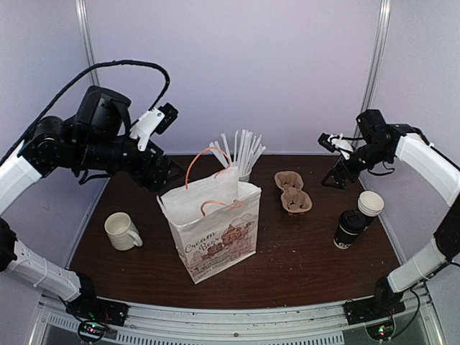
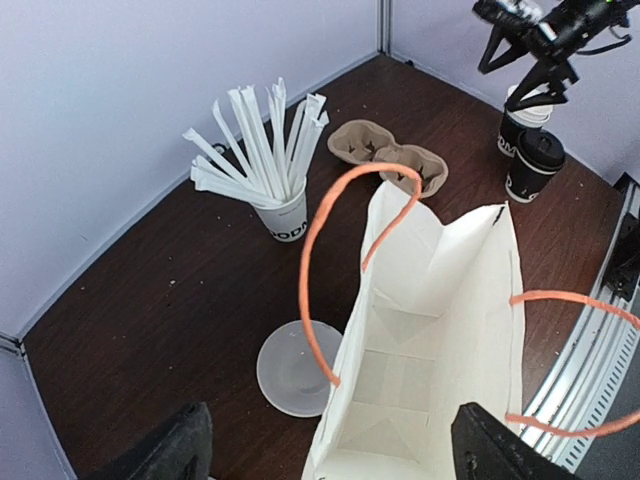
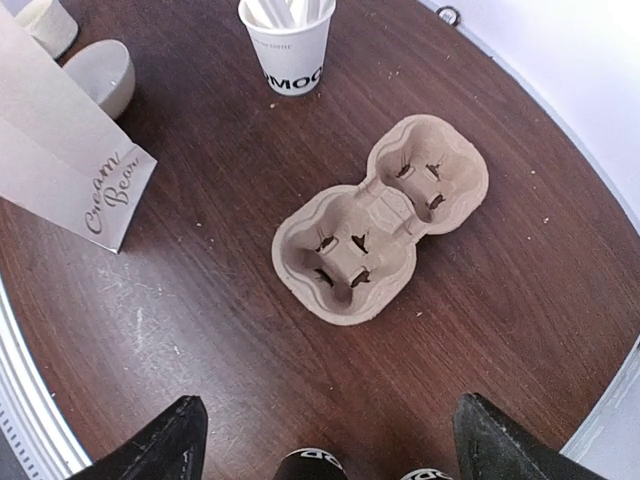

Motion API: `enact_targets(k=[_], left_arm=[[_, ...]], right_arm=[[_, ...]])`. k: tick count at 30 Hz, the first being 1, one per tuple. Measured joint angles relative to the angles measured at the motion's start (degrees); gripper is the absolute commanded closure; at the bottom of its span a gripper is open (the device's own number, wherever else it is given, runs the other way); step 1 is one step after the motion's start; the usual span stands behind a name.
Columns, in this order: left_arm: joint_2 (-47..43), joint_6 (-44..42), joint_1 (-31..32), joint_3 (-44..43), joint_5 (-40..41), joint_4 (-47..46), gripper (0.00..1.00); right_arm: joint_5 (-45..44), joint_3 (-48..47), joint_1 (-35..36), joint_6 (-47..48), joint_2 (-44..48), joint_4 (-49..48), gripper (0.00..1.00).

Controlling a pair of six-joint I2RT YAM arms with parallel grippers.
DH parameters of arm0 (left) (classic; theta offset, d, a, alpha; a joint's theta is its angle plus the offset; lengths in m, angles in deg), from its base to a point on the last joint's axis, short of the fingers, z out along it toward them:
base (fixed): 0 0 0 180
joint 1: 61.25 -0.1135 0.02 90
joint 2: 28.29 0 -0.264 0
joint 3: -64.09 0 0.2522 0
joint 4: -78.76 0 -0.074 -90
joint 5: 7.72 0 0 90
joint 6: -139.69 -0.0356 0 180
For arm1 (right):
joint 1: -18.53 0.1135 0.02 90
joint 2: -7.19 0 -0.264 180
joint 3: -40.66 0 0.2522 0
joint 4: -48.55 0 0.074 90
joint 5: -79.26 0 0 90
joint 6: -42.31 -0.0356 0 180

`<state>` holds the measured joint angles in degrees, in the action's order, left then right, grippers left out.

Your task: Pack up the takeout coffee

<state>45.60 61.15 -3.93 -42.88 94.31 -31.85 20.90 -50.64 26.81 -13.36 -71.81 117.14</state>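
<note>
**mug_rat:** Two grippers, both spread wide with nothing in them. The right gripper [image 3: 322, 435] hangs to the right of the pulp cup carrier [image 3: 380, 220]. The takeout coffee [image 1: 350, 228] stands upright on the right side of the table, just beside a white cup stack [image 1: 371, 203]. I think that's its lid peeking in at the bottom of the right wrist view, but it's cut off. Best way to grab it?

**bolt_head:** I'd bring the right gripper down around the cup's body, under the lid, with the fingers lined up so neither one clips the white stack. Squeeze gently, since paper crushes easily, and keep it upright the whole way.

**mug_rat:** And the bag?

**bolt_head:** The left gripper [image 2: 335, 450] hovers right over the open mouth of the paper bag [image 2: 440, 300], so it needs to clear out or pin one edge. That bag looks light enough to tip over. Go in between the orange handles [image 2: 320, 260], straight down, and only let go once the cup is sitting on the bottom.
</note>
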Motion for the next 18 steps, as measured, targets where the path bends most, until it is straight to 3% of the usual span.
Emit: enact_targets(k=[5, 10, 16, 18], left_arm=[[-8.26, 1.95, 0.00, 7.32, 1.29, -0.96, 0.12], [-10.19, 4.94, 0.00, 11.26, 2.10, -2.23, 0.13], [-12.72, 6.91, 0.00, 14.12, 2.36, -3.39, 0.13], [-13.22, 7.21, 0.00, 14.25, 2.45, -3.43, 0.13]], right_arm=[[-7.93, -8.50, 6.01, -1.44, -14.12, 1.62, 0.21], [-16.02, -17.16, 8.68, -5.79, -28.17, 3.28, 0.23], [-20.96, -22.10, 8.50, -9.57, -37.79, 5.16, 0.24], [-21.73, -22.29, 8.46, -10.54, -39.58, 5.66, 0.30]])
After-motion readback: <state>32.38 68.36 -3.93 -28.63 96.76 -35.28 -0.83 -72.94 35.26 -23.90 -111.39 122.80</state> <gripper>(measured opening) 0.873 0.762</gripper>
